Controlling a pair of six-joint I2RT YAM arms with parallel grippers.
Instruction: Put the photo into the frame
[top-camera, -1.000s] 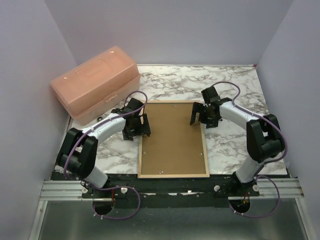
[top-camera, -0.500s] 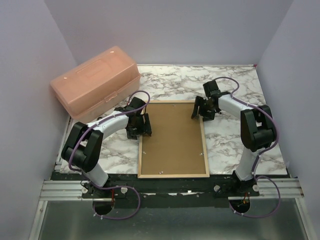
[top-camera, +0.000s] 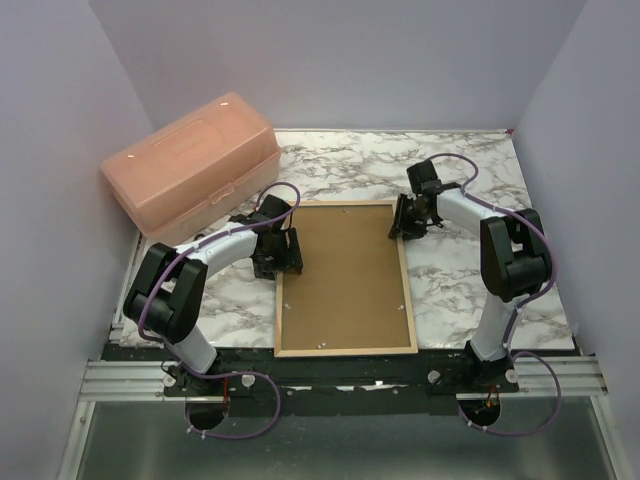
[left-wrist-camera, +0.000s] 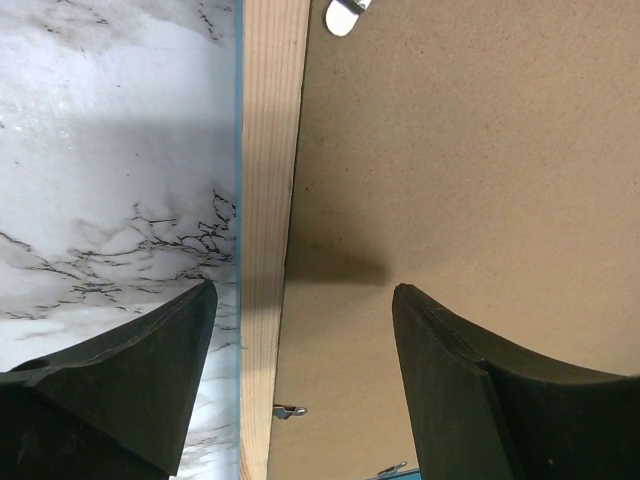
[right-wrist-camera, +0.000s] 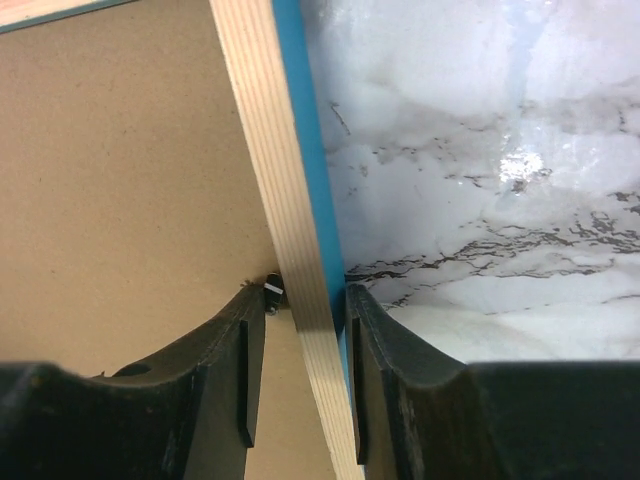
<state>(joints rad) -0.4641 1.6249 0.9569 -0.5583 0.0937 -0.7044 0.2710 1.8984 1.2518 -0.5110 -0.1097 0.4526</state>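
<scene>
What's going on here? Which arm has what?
The frame lies face down on the table, with the brown backing board in it. The right gripper pinches the frame's right rail near the far corner. The left gripper straddles the left rail, jaws open, not gripping. The photo isn't visible.

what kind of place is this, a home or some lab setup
Probably a lab robot cell, not a home: plain walls box in a marble-patterned tabletop, and a left arm and right arm stand bolted to a metal rail at its near edge.
</scene>
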